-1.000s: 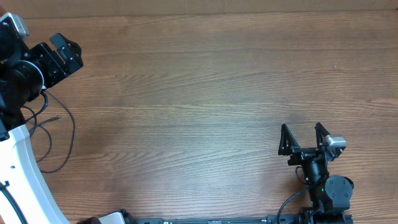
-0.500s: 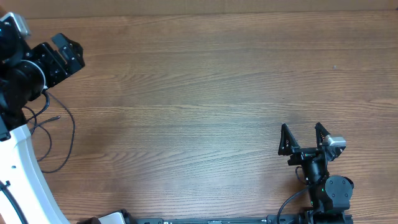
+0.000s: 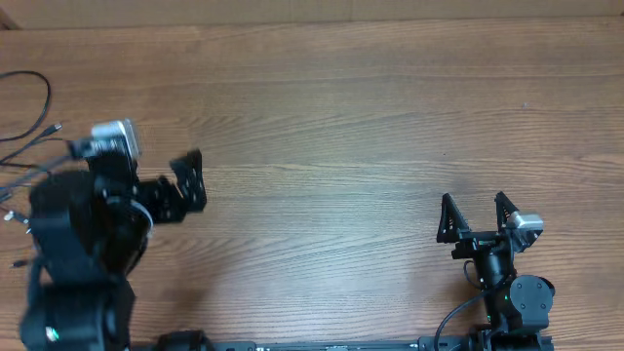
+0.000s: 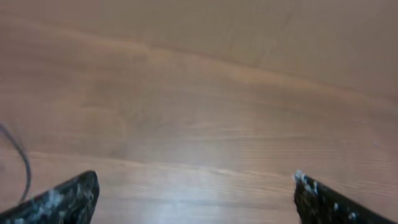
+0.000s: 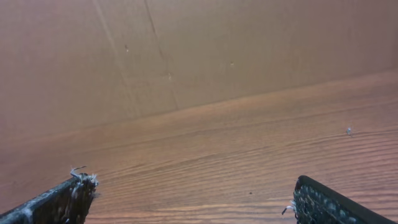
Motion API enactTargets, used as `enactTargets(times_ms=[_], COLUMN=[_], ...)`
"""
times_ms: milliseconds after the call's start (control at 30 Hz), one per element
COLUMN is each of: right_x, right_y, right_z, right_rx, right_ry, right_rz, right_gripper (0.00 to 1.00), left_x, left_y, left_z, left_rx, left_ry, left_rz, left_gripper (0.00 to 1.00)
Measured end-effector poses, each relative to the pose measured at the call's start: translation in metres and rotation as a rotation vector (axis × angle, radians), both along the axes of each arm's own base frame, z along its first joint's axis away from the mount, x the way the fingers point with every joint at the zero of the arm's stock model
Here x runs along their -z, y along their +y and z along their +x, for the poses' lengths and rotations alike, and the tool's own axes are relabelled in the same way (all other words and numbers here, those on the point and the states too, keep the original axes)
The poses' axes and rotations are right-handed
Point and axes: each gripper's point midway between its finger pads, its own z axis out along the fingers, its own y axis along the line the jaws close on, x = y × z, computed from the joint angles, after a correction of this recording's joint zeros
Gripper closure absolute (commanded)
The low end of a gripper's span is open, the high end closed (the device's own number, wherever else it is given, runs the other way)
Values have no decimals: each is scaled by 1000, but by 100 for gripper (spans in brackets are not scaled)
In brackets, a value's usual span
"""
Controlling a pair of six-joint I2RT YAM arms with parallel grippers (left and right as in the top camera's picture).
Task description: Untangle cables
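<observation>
Swung away from the table's far-left corner, the left gripper now hangs over its left middle, jaws spread, empty; cables lie loose at the table's far-left edge; right gripper, spread, unmoved, near-right edge.

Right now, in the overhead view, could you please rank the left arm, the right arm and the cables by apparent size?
Left arm, largest, though likely nearer the camera.
Right arm.
Cables, thin strands, partly hidden at the frame edge.
</observation>
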Motion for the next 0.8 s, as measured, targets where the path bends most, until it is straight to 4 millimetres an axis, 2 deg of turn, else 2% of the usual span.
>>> enactTargets(times_ms=[167,233,300,533,700,800], right_x=[0,0,0,0,0,0], right_y=[0,0,0,0,0,0], right_z=[0,0,0,0,0,0], right_rx=[0,0,0,0,0,0], right_ry=[-1,-1,0,-1,-1,-1], right_rz=[0,0,0,0,0,0], right_gripper=[0,0,0,0,0,0], left_x=[-1,25,37,74,77,101], left_y=[2,2,3,5,4,9], left_z=[4,3,0,-13,-26,-23], left_rx=[17,15,9,-3,-23,-47], left_ry=[-327,-383,-451,-555,-635,-607], left_rz=[103,124,135,232,328,348], left_gripper=[0,0,1,0,0,0])
